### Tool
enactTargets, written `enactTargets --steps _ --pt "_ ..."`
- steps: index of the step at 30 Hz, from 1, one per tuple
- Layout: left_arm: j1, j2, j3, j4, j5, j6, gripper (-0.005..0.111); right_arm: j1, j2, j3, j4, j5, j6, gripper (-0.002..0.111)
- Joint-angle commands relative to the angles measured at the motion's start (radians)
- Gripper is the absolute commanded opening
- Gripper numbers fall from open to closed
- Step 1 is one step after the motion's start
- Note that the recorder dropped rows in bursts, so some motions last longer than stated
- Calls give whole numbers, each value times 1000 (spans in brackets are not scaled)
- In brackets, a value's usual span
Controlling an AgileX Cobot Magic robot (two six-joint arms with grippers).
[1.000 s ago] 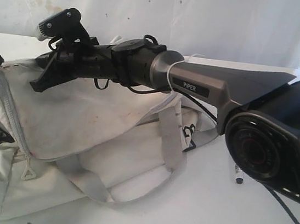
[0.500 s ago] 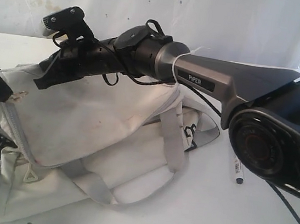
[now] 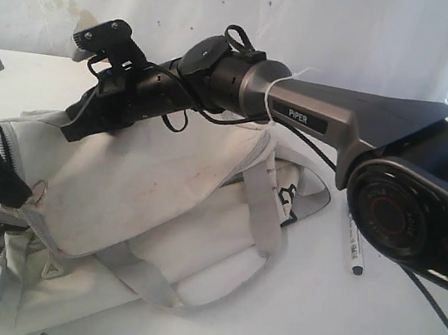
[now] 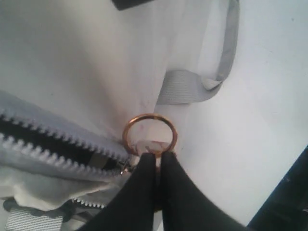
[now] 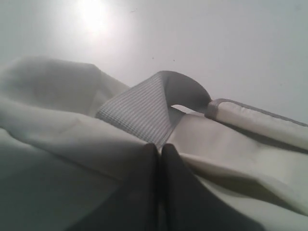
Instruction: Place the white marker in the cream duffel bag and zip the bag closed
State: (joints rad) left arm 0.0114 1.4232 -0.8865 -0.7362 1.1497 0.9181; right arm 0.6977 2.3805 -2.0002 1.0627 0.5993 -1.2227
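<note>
1. Writing: you can read one word, "PIPER", on the grey link of the right arm (image 3: 297, 118). Black print on the cream duffel bag (image 3: 145, 198) is half hidden by a strap and cannot be read. The text on the barrel of the white marker (image 3: 354, 249) is too small to read.
2. Count: two arms, two pincers, one bag, one marker and one copper ring (image 4: 149, 134).
3. Two grey webbing straps (image 3: 265, 198) show on the bag in the exterior view.
4. Left gripper (image 4: 158, 155): its jaws are narrow and clamped on the lower edge of the copper ring, which hangs from the slider of the grey zipper (image 4: 57, 149). Beside the ring the zipper teeth are parted over a dark gap.
5. Right gripper (image 5: 158, 147): its jaws are pressed together at a fold of the bag's cloth, just beside a strap loop. You cannot tell whether cloth is pinched between them.
6. The marker lies on the white table (image 3: 310, 328), outside the bag on the right, with its upper end hidden behind the right arm's elbow joint.
</note>
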Motion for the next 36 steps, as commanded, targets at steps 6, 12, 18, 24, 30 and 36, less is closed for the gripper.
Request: enactTargets --steps 6,12,18,24,30,36 --pt "-2 -8 25 4 21 12 6 -20 -9 -4 -36 -78 5 0" --pt "-2 -8 -7 -11 22 1 55 -20 -39 -4 -57 -72 5 7" --pt "-2 -8 -108 26 71 -92 75 -20 -72 -2 -174 -47 124 30" --pt "-2 -51 -230 251 71 -347 75 -22 -111 -2 -421 71 345 30" --pt "-2 -90 -234 427 46 -545 75 -22 -167 -2 -651 250 546 28" --pt "-2 -86 -232 430 0 -614 75 -18 -239 79 -721 356 618 23"
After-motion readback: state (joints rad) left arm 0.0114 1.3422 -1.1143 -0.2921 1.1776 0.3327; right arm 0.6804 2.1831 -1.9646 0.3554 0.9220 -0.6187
